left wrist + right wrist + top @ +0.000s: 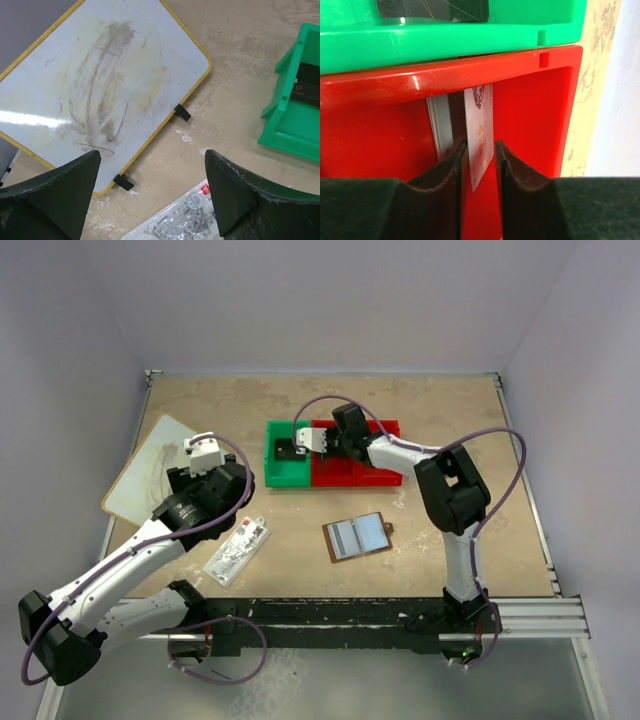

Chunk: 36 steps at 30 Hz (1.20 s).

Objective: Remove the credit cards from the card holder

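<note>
The brown card holder lies open on the table, its pale clear pockets facing up, with neither gripper near it. My right gripper points down into the red bin. A white credit card stands on edge between its fingers, leaning on the left one, with a gap to the right one. A second pale card stands just left of it. A dark card lies in the green bin. My left gripper hangs open and empty over bare table.
A yellow-edged whiteboard lies at the far left. A clear packet with a protractor sits below the left gripper. The green bin and the red bin stand side by side mid-table.
</note>
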Tool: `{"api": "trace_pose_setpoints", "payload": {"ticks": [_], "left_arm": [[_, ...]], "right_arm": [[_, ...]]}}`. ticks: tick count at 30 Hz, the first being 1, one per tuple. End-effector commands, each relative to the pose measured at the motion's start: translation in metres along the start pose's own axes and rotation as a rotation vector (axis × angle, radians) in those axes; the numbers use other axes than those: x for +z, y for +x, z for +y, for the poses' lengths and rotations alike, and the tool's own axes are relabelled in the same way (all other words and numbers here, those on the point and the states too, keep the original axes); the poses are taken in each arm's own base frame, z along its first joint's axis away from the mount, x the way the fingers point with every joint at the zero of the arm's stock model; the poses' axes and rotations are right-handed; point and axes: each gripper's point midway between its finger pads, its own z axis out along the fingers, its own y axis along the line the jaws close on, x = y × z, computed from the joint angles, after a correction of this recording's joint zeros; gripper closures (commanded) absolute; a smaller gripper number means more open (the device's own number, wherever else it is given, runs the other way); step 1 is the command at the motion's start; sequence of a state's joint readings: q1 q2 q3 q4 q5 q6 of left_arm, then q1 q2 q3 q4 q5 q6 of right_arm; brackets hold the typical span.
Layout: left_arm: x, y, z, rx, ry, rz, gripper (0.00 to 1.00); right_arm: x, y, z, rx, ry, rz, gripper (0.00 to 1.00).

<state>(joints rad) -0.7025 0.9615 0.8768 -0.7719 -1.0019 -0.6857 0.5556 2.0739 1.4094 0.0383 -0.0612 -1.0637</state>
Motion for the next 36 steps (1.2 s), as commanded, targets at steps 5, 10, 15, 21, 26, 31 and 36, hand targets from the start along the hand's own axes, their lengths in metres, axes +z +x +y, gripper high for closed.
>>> {"api": "trace_pose_setpoints", "payload": {"ticks": [5,10,15,21,26,31,36], "left_arm": [[-0.002,-0.014,-0.001,-0.019,0.003,-0.023,0.17],[-0.002,-0.013,-0.002,-0.015,0.002,-0.021,0.17],[-0.001,-0.013,-0.002,-0.015,0.001,-0.021,0.17],[-0.002,-0.013,-0.001,-0.016,-0.001,-0.02,0.17],[-0.002,-0.014,0.0,-0.018,-0.007,-0.025,0.17],[-0.001,-0.014,0.0,-0.016,-0.007,-0.022,0.18],[-0.001,-0.014,0.001,-0.012,-0.018,-0.026,0.18]], "right_arm": [[-0.024,-0.016,-0.025,0.028,0.012,-0.04,0.51],[-0.042,-0.03,-0.034,0.063,0.028,-0.09,0.47],[-0.068,-0.043,-0.05,0.124,0.098,-0.146,0.45],[-0.137,-0.074,-0.077,0.462,0.283,-0.341,0.44],[-0.178,-0.087,-0.046,1.023,0.217,-0.487,0.35],[-0.163,-0.04,0.013,1.404,0.205,-0.183,0.33],[-0.159,-0.047,0.084,1.452,0.137,-0.089,0.28]]}}
